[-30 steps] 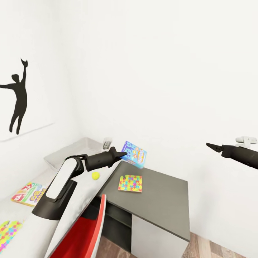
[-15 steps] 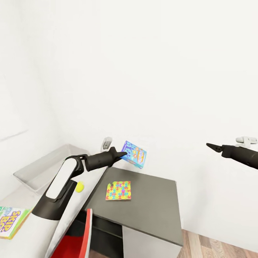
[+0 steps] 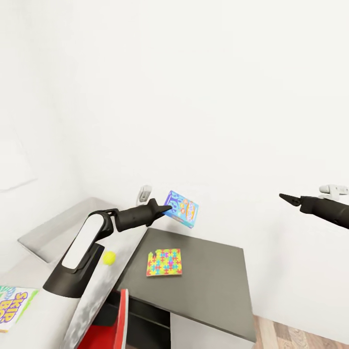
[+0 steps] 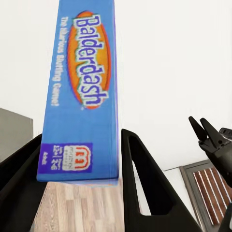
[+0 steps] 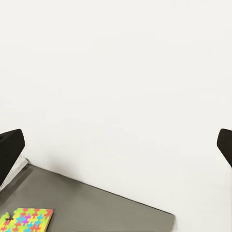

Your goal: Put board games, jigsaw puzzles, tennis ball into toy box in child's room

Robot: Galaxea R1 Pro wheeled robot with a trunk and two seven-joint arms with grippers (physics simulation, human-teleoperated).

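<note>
Left end effector (image 3: pixel 166 209) is clamped on the blue board game (image 3: pixel 182 209), held in the air above the far edge of the dark corner tabletop (image 3: pixel 213 276). Right end effector (image 3: pixel 286 197) is empty; in the wrist view its fingers stand wide apart. Toy box (image 3: pixel 48 232) sits far left. We advise: swing left w/ the box kept high, clear the tennis ball (image 3: pixel 109 258), lower flat into the tray before release. Jigsaw puzzle (image 3: pixel 165 262) is still to collect.

2 board games (image 3: pixel 181 209) (image 3: pixel 12 306) – 1 puzzle (image 3: pixel 165 262) – 1 ball (image 3: pixel 109 258)
</note>
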